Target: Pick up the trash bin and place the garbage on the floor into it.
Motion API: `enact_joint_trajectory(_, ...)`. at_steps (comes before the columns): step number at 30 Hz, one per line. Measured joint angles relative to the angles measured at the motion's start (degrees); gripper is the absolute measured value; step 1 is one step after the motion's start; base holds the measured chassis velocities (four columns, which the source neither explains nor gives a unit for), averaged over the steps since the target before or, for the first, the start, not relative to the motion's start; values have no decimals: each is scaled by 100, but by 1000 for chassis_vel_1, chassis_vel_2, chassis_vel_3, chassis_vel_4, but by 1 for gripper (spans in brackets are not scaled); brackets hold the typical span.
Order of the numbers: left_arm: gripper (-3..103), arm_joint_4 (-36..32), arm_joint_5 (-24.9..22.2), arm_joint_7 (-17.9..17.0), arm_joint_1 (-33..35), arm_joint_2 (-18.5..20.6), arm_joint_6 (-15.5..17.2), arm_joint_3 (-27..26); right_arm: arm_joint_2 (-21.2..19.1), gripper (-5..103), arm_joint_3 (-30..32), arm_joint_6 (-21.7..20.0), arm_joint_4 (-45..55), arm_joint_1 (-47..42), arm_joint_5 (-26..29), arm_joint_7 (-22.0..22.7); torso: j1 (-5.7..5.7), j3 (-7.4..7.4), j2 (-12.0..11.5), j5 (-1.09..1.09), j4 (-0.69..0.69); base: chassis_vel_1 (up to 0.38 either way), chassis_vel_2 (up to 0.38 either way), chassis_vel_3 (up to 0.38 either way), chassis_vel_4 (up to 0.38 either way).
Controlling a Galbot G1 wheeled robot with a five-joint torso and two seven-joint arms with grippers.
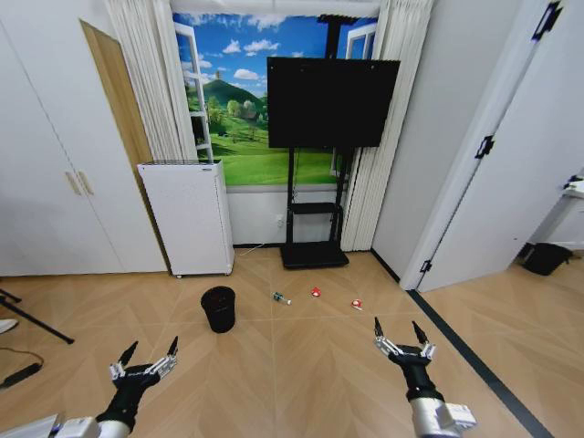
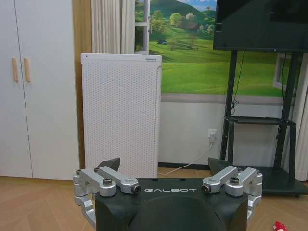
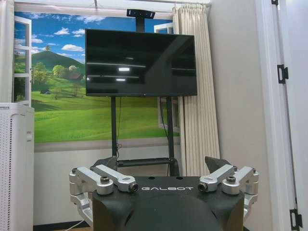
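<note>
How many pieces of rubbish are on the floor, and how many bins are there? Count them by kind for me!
Clear plastic bottle: 1
Red-and-white scraps: 2
Small black trash bin: 1
Wider black bin by the far right doorway: 1
Total: 5 things, 3 of them rubbish and 2 bins.

One word could be read: GALBOT, on both grippers.

From where I stood, the white letters "GALBOT" ran across the black housing of the left gripper (image 2: 163, 166), between its two silver finger linkages, and the same word sat in the same spot on the right gripper (image 3: 163, 164). The bottle (image 1: 281, 297) lying on the floor, at about three o'clock from the trash bin (image 1: 218, 308), carried a green label too small to read. The white appliance (image 2: 121, 115) had a faint mark along its top edge, also illegible.
</note>
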Motion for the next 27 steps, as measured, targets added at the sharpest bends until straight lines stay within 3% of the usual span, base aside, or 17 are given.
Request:
enact_joint_trajectory(10,99,-8,4,0,20,7,-9,-5,19,100,-37,50,1,-20,-21,2,0,0,0,-4,1,-312,281,316,-298)
enact_joint_trajectory(13,99,-9,5,-1,25,4,-10,2,3,100,-36,52,1,-12,-7,-1,0,0,0,5,3,-375,367,367,-352)
enact_joint_trajectory(15,99,-9,12,-1,29,1,-10,7,4,100,-38,57,1,-13,-5,-4,1,0,-1,-5,-1,-392,372,387,-359)
enact_joint_trajectory(18,99,-12,13,-1,30,-2,-10,6,7,100,-53,59,-11,-7,-5,-7,3,2,-1,9,3,-376,397,375,-376)
enact_joint_trajectory(19,99,-10,13,-1,29,-3,-10,5,9,100,-58,62,-19,-8,-6,-14,2,1,-1,-6,0,-371,339,370,-349)
enact_joint_trajectory(21,99,-10,15,-2,30,-10,-10,3,11,100,-65,74,-23,-4,-8,-26,2,0,0,-7,-1,-371,347,371,-349)
enact_joint_trajectory(24,99,-7,28,-2,47,-37,-14,2,15,100,-82,78,-36,3,-19,-35,3,2,-1,9,3,-339,355,346,-345)
enact_joint_trajectory(25,99,-2,32,-2,47,-43,-14,5,15,100,-82,79,-42,2,-31,-36,1,0,0,-8,0,-369,362,385,-326)
enact_joint_trajectory(27,99,-2,35,-2,48,-52,-15,6,12,100,-83,82,-62,12,-39,-38,1,1,-1,7,1,-348,359,343,-362)
